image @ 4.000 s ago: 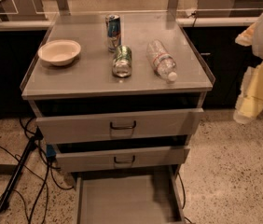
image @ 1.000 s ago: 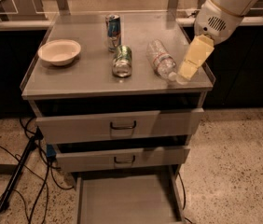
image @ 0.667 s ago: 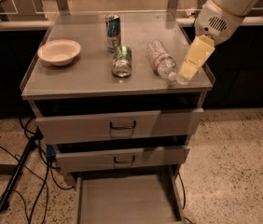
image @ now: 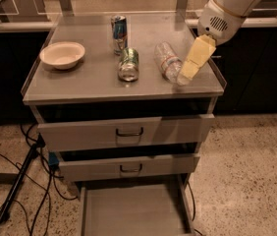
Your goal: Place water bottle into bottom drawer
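The water bottle (image: 167, 61) lies on its side on the cabinet top (image: 89, 82), right of centre, its cap end pointing toward the front right corner. My gripper (image: 189, 69) comes down from the upper right on a white arm, and its pale yellow tip covers the bottle's cap end. The bottom drawer (image: 133, 213) is pulled out at the foot of the cabinet, showing a bare grey floor with nothing in it.
A white bowl (image: 62, 54) sits at the left of the top. A blue-and-silver can (image: 119, 27) stands at the back, and a green-and-silver can (image: 128, 64) lies just left of the bottle. The two upper drawers (image: 128, 132) stand slightly ajar. Cables (image: 20, 181) run over the floor at the left.
Since four seconds ago the arm has swung in from the right edge to the bottle's cap end. Over the last second my gripper has moved slightly left and turned a little.
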Motion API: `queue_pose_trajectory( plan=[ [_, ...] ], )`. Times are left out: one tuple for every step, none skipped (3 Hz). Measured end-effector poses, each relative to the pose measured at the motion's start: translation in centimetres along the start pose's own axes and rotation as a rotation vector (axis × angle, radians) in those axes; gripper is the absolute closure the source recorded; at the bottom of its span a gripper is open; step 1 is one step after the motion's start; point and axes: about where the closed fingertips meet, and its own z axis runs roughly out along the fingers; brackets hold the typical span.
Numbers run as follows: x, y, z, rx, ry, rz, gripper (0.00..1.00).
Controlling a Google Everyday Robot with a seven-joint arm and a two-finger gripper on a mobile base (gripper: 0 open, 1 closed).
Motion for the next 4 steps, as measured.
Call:
queue_pose_trajectory(
  plan=[
    [-0.4,-1.2,1.9,-0.035,0.031,0.028,0.0],
    [-0.8,-2.0,2.4,-0.024,0.017,0.036,0.0],
    [-0.9,-3.3,3.4,-0.028,0.025,0.062,0.0],
    [-1.0,-4.1,4.2,-0.035,0.026,0.07,0.0]
  ],
)
